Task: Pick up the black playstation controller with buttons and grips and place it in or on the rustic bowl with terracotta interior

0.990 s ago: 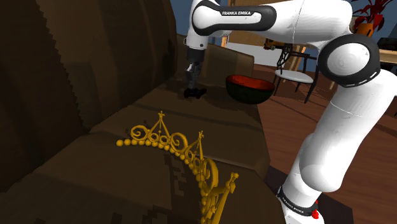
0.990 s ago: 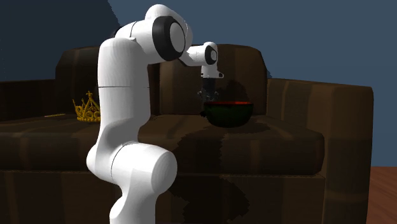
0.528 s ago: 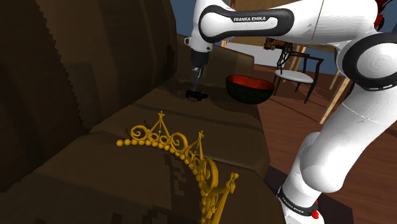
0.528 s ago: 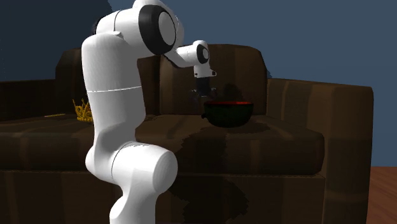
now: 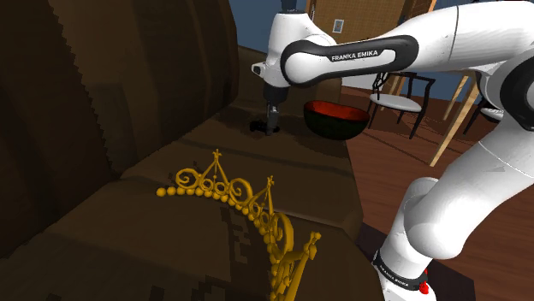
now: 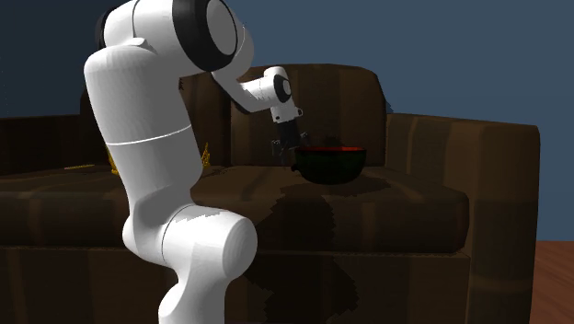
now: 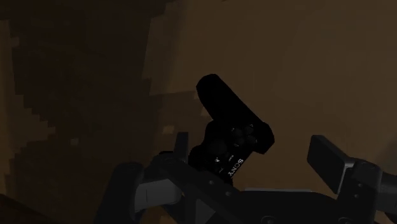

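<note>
In the shoulder view, the left side is the tall back of a brown sofa. Its seat cushion carries everything here. Toward the front of that seat lies a gold crown, well apart from the work and no part of the task.

Farther along, the black controller lies flat on the cushion near the backrest. The tool hangs just over it, pointing down, with the white arm stretched out across the seat to reach that far corner. Just to the right sits the bowl, dark outside and red within, upright and near the controller. By my reading the carry will be a short one, needing only enough lift to clear the rim.

Looking along the tool, its fingers stand spread, and the controller sits between them, unclasped. One of its grips points away from the tool. The body, with the buttons and the maker's name, sits close against one finger, though I cannot tell whether they touch. A clear gap shows on the side of the other finger. The tool straddles the body rather than a grip, probably so that closing would catch the widest, steadiest part. It sits off-centre, so closing may nudge the controller sideways first.
</note>
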